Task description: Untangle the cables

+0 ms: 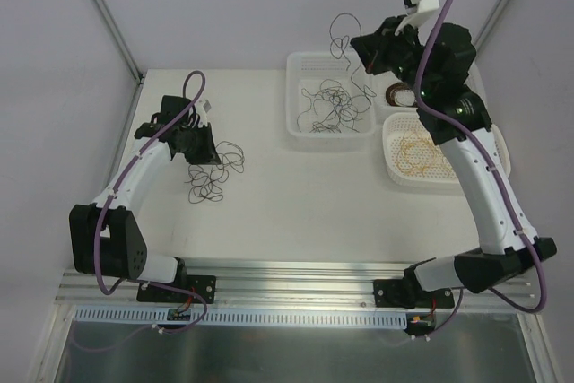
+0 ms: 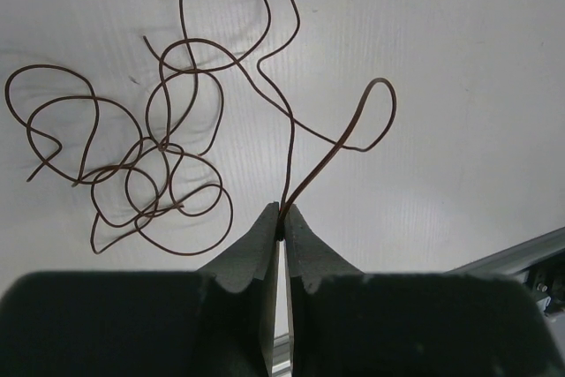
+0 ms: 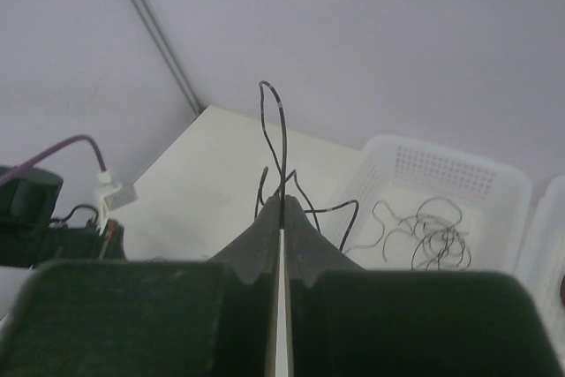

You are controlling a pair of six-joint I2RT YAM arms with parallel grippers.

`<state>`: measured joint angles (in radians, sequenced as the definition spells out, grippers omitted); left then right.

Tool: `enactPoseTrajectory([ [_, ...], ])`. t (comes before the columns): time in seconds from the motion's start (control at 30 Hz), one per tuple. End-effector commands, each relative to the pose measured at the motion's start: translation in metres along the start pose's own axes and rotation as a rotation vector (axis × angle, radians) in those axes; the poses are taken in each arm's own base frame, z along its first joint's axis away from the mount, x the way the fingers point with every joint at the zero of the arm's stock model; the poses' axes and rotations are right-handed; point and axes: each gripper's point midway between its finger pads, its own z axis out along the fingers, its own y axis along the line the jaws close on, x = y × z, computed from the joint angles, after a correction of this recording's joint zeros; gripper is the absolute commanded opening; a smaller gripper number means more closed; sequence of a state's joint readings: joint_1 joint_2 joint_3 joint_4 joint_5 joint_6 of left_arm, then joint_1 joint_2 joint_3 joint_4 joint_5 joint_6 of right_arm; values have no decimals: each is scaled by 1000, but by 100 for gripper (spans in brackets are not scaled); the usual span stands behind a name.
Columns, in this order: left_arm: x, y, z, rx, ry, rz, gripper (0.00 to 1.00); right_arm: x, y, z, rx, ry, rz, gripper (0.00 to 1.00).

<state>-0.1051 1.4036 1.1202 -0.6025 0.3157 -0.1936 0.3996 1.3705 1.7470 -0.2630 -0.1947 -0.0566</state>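
At the near edge of the bench [image 1: 296, 221], a metal rail [image 1: 296, 274] carries both arm bases.

Farther in on the left side, the left pincer [image 2: 281, 213] is low over the bench. It is clenched, its two dark fingers pressed together. They nip a brown wire [image 2: 290, 147] right at their tips. From the tips, two strands of the wire run out. One bends into a narrow loop to the right. The other goes to a loose heap of curls lying flat on the white surface, left of and beyond the pincer in the wrist view. From above, that heap [image 1: 215, 172] sits just to the right of the left pincer [image 1: 199, 154], well apart from the baskets.

On the right side, a basket [image 1: 395, 168] holds coiled yellow wires [image 1: 417, 154]. The right arm passes over part of it.

Just beyond it and to its left is an oblong basket [image 1: 296, 96], with loose black wires [image 1: 332, 105] in a tangle on its floor. The right wrist view shows the same oblong basket [image 3: 441, 152] and loose black wires [image 3: 433, 231] below and to the right of the fingers.

Farthest off, the right pincer [image 1: 363, 42] is raised above the far edge of the oblong basket. It too is clenched, its fingers meeting along a thin line. It grips a black wire [image 3: 281, 130]. One stretch of the wire stands up past the right pincer [image 3: 282, 209], and other stretches curve off to either side. From above, the black wire [image 1: 343, 38] hangs in open loops in the air, its lower part reaching down toward the oblong basket.
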Motion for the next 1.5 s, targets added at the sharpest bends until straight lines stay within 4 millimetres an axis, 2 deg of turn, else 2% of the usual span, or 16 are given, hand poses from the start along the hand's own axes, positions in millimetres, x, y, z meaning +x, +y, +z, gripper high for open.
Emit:
enactPoseTrajectory([
  [0.0,0,-7,1,38,1,-1,4,-37,-14,34,36,-138,-85,1],
  [0.07,0,-9,2,46,3,-4,4,-37,-21,54,35,-166,-98,1],
  [0.17,0,-10,2,54,10,-9,4,-7,-43,95,55,-142,-80,1],
  [0.2,0,-10,2,53,8,-8,4,21,-58,117,75,-95,-51,1],
  [0.3,1,-10,3,55,13,-11,4,63,-92,145,159,-51,23,1],
  [0.33,1,-10,3,55,14,-12,4,99,-109,158,197,8,55,2],
  [0.4,2,-10,4,57,18,-16,4,134,-137,166,279,53,125,4],
  [0.43,2,-10,4,56,17,-16,4,168,-150,175,309,104,183,7],
  [0.57,2,-11,3,62,19,-18,4,226,-170,177,357,246,262,22],
  [0.73,3,-14,3,75,21,-20,4,227,-152,163,300,285,277,61],
  [0.93,2,-17,3,94,24,-18,4,197,-126,118,288,321,223,79],
  [1.03,3,-23,1,123,28,-17,2,188,-99,92,209,338,182,85],
  [1.2,4,-38,-2,177,27,21,2,193,-28,53,-42,371,154,86],
  [1.23,5,-40,-2,185,27,32,2,209,-20,44,-71,403,162,87],
  [1.33,8,-53,-6,223,21,75,1,215,26,29,-225,405,155,87],
  [1.47,12,-71,-12,291,13,130,1,264,75,17,-337,480,63,87],
])
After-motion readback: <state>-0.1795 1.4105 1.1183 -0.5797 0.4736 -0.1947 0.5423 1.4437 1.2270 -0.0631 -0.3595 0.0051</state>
